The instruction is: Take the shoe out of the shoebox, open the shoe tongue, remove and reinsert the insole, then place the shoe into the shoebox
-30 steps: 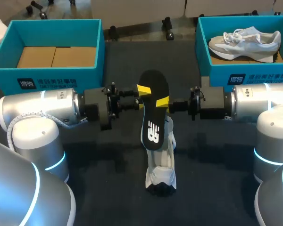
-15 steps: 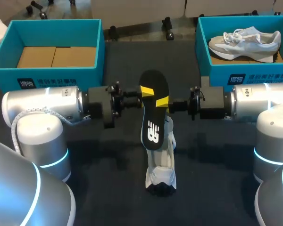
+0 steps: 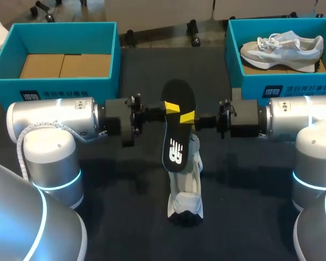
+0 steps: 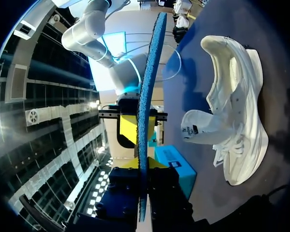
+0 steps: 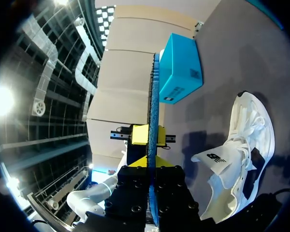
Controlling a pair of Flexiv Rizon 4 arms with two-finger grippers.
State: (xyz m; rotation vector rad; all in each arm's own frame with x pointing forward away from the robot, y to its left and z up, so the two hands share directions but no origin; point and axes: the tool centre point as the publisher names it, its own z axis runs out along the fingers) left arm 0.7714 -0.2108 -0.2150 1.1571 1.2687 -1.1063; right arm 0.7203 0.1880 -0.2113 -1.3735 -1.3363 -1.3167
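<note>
The left gripper (image 3: 172, 107) has edged inward over the last second. It now pinches the black insole (image 3: 176, 145) opposite the right gripper (image 3: 188, 116), which is clamped on the other edge. The insole hangs over the white shoe (image 3: 186, 189). On the dark table (image 3: 125, 206), the left shoebox (image 3: 60, 25) holds cardboard and the right shoebox (image 3: 293, 87) a grey shoe (image 3: 282, 49).

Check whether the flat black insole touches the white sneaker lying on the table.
Apart. The left wrist view shows a clear gap between the flat black insole, seen edge-on, and the white sneaker.
</note>
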